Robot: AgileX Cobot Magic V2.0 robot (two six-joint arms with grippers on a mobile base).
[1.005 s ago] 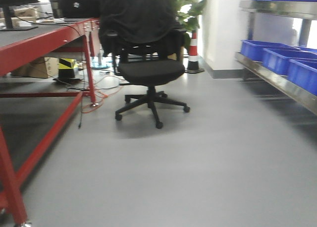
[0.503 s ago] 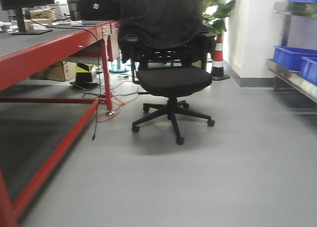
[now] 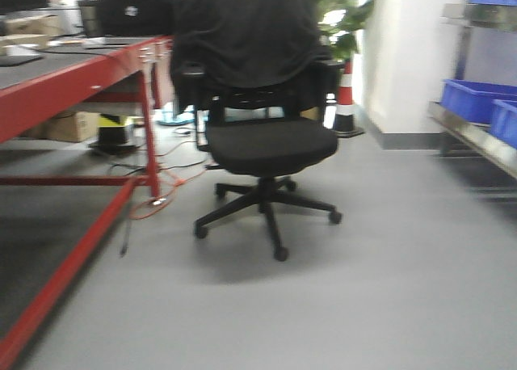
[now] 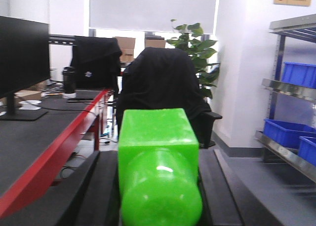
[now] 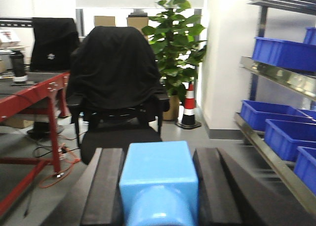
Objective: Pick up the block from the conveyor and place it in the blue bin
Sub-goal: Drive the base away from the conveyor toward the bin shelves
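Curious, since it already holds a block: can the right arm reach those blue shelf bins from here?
Probably not yet. The right gripper, shut on a light blue block, points at the office chair; the blue bins sit on the shelf off to its right, across open floor. Nothing blocks the way.

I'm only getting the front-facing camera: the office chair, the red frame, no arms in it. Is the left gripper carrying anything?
Observer: Yes. In the left wrist view, the left gripper has a green block clamped between its fingers.
Operator: And the right one?
Observer: The right gripper has a light blue block clamped the same way.
Operator: I can make out two blue bins low at my right edge. Are there more?
Observer: The right wrist view shows three blue bins in a row on the lower shelf.
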